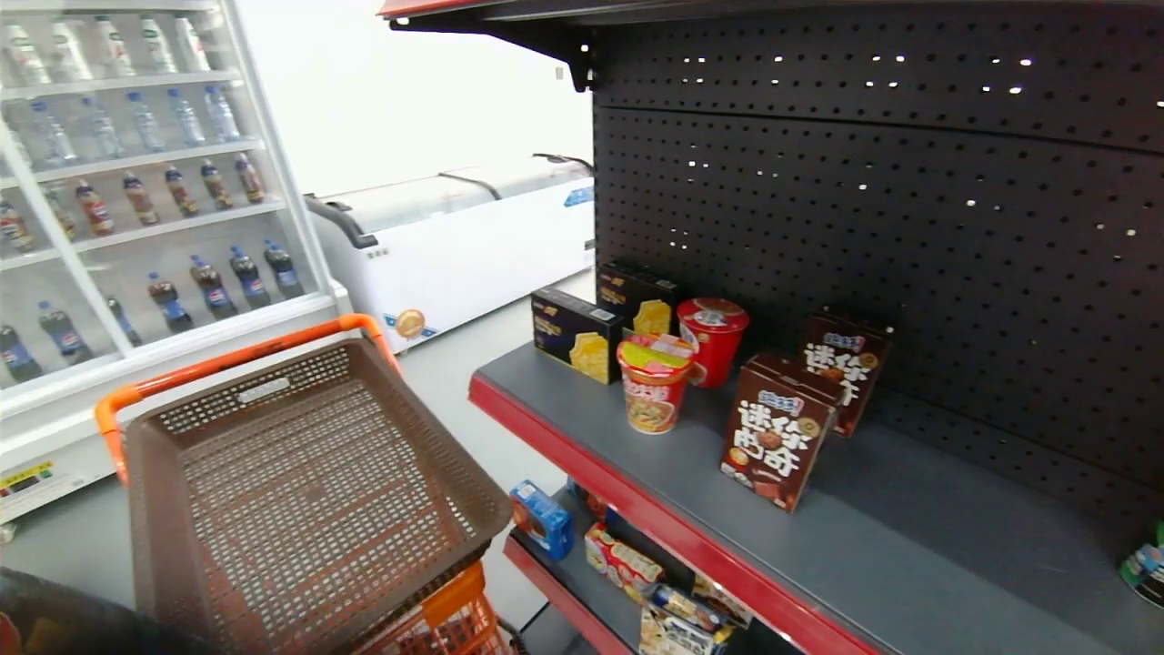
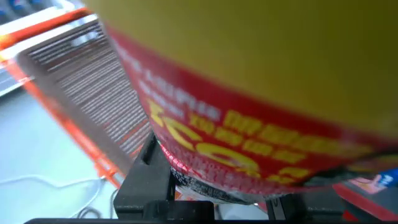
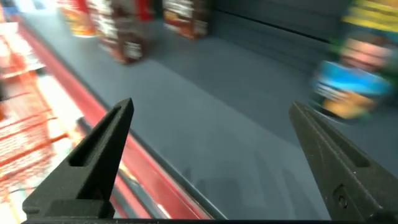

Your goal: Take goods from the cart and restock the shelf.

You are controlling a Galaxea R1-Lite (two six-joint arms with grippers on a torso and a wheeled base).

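Noted left tool point(image 2: 211, 194) clamped on yellow-and-red tub point(image 2: 261, 81) near brown cart basket point(image 1: 300, 491), right tool point(image 3: 210, 107) spread wide above grey shelf point(image 3: 205, 143) beside a blue-labelled can point(image 3: 349, 87)

On the shelf board point(image 1: 909, 555) the widest free room lies at 4 o'clock from the front brown box point(image 1: 771, 437): bare grey surface up to a can point(image 1: 1146, 569). The right gripper point(image 3: 211, 107) hangs over it, jaws wide apart. At 10 o'clock from that box stand a yellow-topped cup point(image 1: 653, 387), a red cup point(image 1: 712, 335) and two black boxes point(image 1: 577, 332); at 1 o'clock, a second brown box point(image 1: 846, 368). The pegboard wall point(image 1: 909, 227) closes the back. The cart basket point(image 1: 150, 528) at 9 o'clock is open from above. The left gripper point(image 2: 211, 186) is filled by a yellow-red container point(image 2: 249, 74).
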